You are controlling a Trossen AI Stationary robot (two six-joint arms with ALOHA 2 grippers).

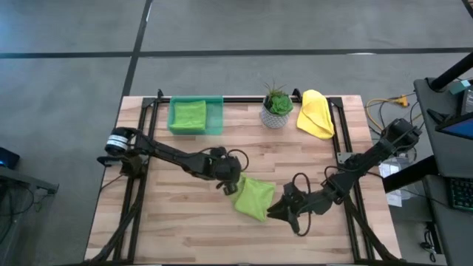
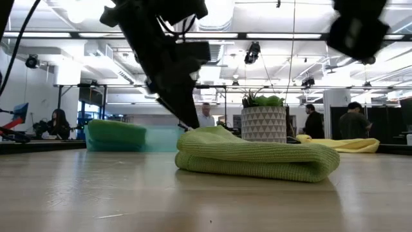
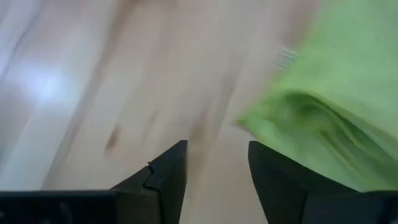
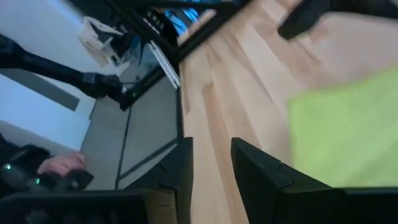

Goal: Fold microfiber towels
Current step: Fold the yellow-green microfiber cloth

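A lime green microfiber towel (image 1: 253, 198) lies folded into a thick pad on the table's near middle; the low view shows its stacked layers (image 2: 257, 158). My left gripper (image 1: 228, 185) stands open just off the towel's left edge (image 3: 292, 115), with nothing between its fingers. My right gripper (image 1: 275, 213) is open at the towel's near right corner (image 4: 348, 134), with bare wood between its fingers. A second lime green towel (image 1: 188, 114) lies in the green tray. A yellow towel (image 1: 315, 113) lies bunched at the far right.
The see-through green tray (image 1: 216, 117) stands at the far edge, left of middle. A small potted plant (image 1: 276, 106) stands beside the yellow towel. Bare wood lies left of and in front of the folded towel. In the low view, people stand in the room behind the table.
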